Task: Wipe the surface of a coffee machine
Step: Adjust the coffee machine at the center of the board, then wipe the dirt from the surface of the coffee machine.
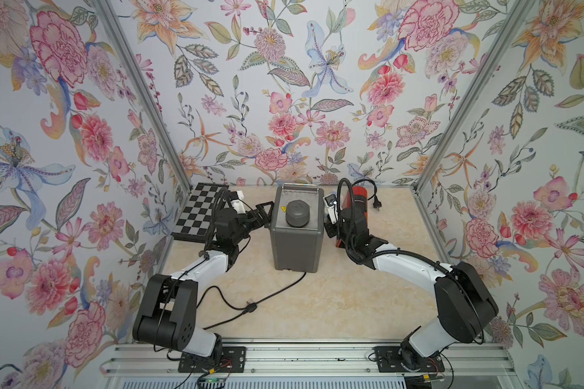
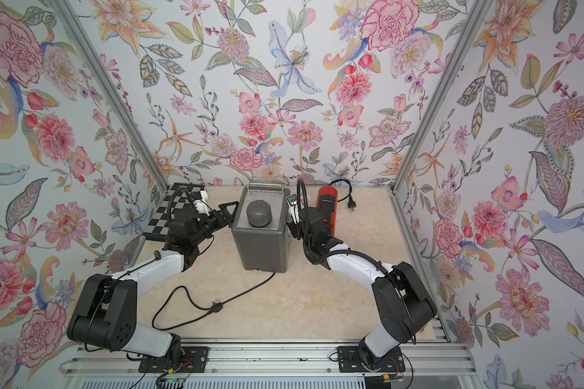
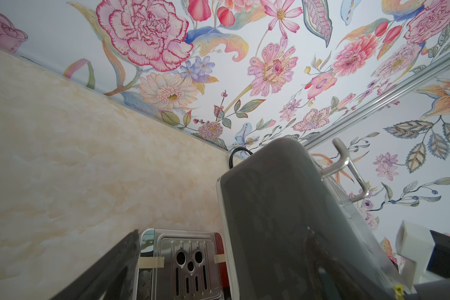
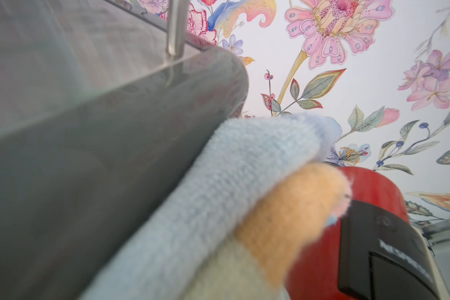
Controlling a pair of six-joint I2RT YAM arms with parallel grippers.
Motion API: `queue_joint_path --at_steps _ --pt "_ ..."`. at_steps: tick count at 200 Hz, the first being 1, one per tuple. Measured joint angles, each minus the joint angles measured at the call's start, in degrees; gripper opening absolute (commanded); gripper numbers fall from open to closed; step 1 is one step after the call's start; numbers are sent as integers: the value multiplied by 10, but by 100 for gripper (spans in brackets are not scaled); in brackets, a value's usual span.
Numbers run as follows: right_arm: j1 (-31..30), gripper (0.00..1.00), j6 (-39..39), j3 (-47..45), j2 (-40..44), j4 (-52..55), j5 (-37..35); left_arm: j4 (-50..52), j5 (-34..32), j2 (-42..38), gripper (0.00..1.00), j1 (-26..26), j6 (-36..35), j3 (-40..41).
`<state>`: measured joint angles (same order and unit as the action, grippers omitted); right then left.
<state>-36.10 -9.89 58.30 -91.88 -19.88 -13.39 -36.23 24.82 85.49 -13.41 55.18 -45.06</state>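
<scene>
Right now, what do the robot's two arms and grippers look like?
They match. The left arm and right arm have white links between bulky black joints, and each stands on a black plate bolted to a silver rail. Ribbed black hoses and thin black cables run along each. The left gripper has black, triangular open-frame fingers.

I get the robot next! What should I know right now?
Left gripper: open, empty, beside the grey coffee machine's left side.
Right gripper: shut on the cloth, held against the machine's right side.
A red coffee machine stands further right; a power cord lies in front.
Done: cloth grasped and on the machine.
Left: wiping; how much is already clean cannot be seen.
</scene>
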Motion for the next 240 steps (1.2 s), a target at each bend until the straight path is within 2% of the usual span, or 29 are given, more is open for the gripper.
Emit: queue_joint_path --at_steps 73,132,157,215,240 --pt "24 0 0 64 -60 6 50 -3 -47 0 99 0 5 0" --pt "29 0 -10 68 -39 58 44 -7 -40 0 99 -3 4 0" --pt "20 0 -27 61 22 106 19 -11 -19 -5 99 -5 -1 1" --pt "0 0 -39 15 247 149 2 -8 70 -21 99 7 -20 9" --pt "-42 0 -27 -6 295 181 -8 -4 80 -23 99 18 -22 10"
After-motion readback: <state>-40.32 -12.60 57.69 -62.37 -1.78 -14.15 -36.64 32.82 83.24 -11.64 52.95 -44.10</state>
